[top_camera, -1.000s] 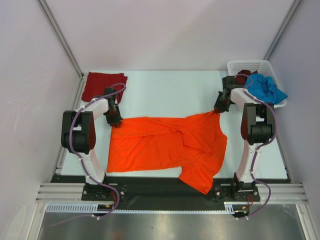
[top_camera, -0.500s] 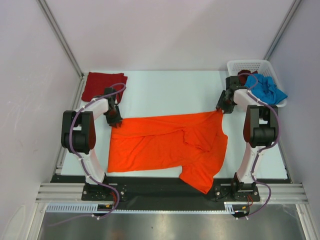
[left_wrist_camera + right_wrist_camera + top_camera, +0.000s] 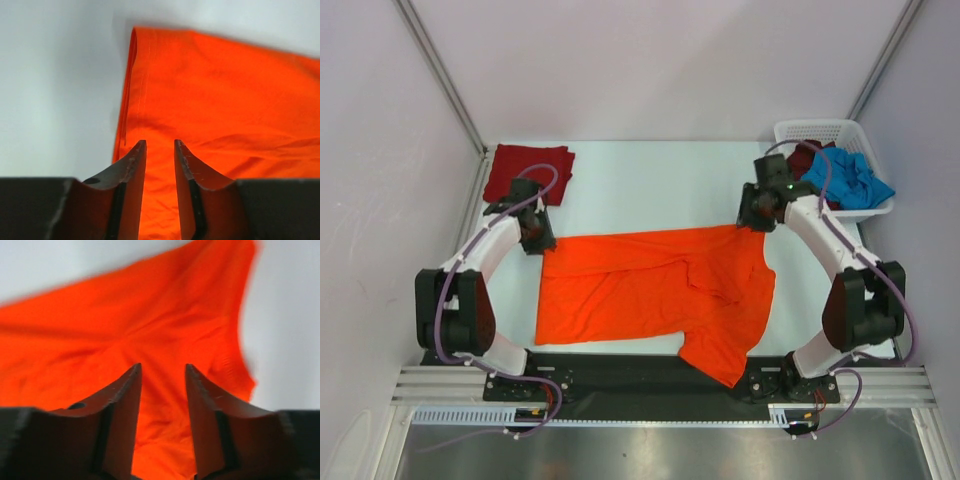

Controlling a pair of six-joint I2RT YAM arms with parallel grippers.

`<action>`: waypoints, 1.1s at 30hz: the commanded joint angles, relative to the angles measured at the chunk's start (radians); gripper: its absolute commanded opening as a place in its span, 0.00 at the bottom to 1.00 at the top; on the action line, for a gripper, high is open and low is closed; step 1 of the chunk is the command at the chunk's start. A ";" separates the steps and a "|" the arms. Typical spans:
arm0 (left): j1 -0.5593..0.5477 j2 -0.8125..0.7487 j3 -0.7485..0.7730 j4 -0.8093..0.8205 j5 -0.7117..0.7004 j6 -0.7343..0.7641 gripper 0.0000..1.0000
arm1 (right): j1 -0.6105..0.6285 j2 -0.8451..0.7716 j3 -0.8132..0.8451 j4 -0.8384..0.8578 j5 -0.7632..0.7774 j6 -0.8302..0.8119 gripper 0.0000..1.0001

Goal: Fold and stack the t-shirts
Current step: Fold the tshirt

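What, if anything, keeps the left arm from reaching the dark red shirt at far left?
Nothing visible, so probably yes: the dark red shirt lies bare just beyond its fingers, open and empty over the orange shirt.

The left fingers [image 3: 131,170] and right fingers [image 3: 125,405] have parted, letting go of the orange t-shirt [image 3: 650,290].

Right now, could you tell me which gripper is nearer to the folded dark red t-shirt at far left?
Left. The left gripper sits just in front of the dark red t-shirt, at a corner of the orange t-shirt; the right gripper is across the table near the basket.
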 commanded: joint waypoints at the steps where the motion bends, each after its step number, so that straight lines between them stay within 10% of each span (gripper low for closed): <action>1: -0.001 -0.058 -0.100 0.010 0.040 -0.037 0.33 | 0.095 -0.062 -0.106 -0.010 -0.118 0.017 0.42; 10: 0.002 0.029 -0.147 0.077 0.070 -0.061 0.21 | 0.134 -0.128 -0.373 0.055 -0.204 0.077 0.03; 21: 0.045 0.115 -0.209 0.111 -0.009 -0.042 0.20 | 0.091 -0.073 -0.463 0.044 -0.118 0.091 0.02; 27: 0.049 -0.018 -0.231 0.114 -0.051 -0.048 0.26 | 0.088 -0.140 -0.325 -0.035 -0.097 0.088 0.06; 33: 0.003 -0.084 -0.075 0.028 -0.097 -0.051 0.42 | 0.077 -0.021 -0.102 -0.060 -0.052 0.022 0.52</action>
